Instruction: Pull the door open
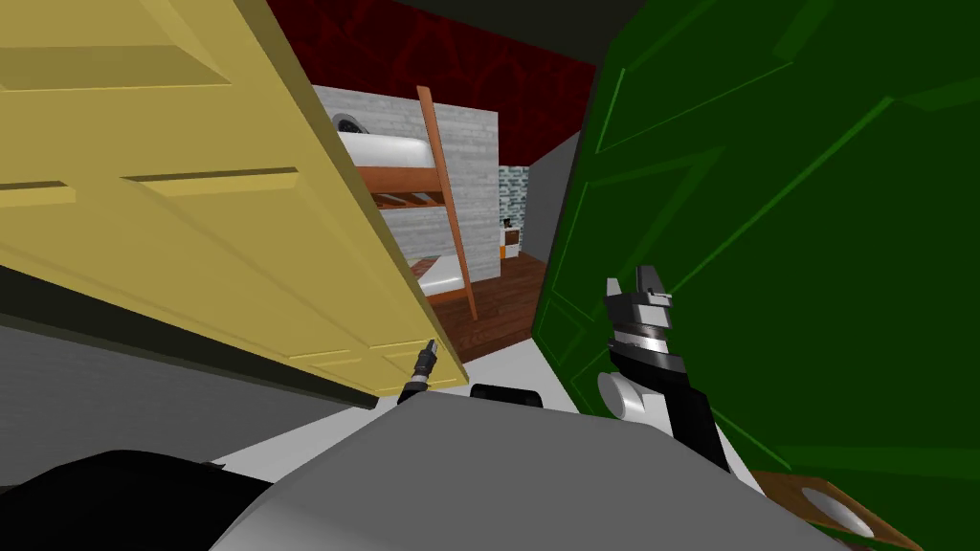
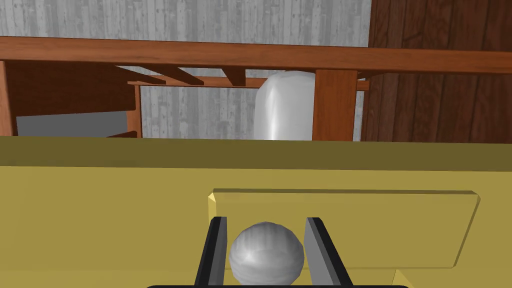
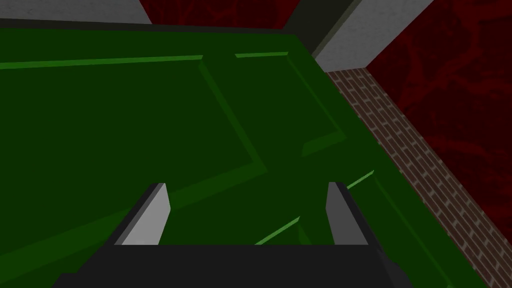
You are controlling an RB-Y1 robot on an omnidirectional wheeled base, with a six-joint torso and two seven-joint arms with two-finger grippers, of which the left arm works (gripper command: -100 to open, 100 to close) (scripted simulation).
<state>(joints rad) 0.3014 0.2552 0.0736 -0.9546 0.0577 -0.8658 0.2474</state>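
No writing, label, brand, number or sign can be read in any view. The yellow door (image 1: 191,249) and the green door (image 1: 813,239) bear only plain panel mouldings of their own colour. The round grey knob (image 2: 266,252) on the yellow door is a smooth, unmarked ball.

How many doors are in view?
2. The yellow door is on my left, its knob between the left fingers; the green door on my right. Others may be hidden.
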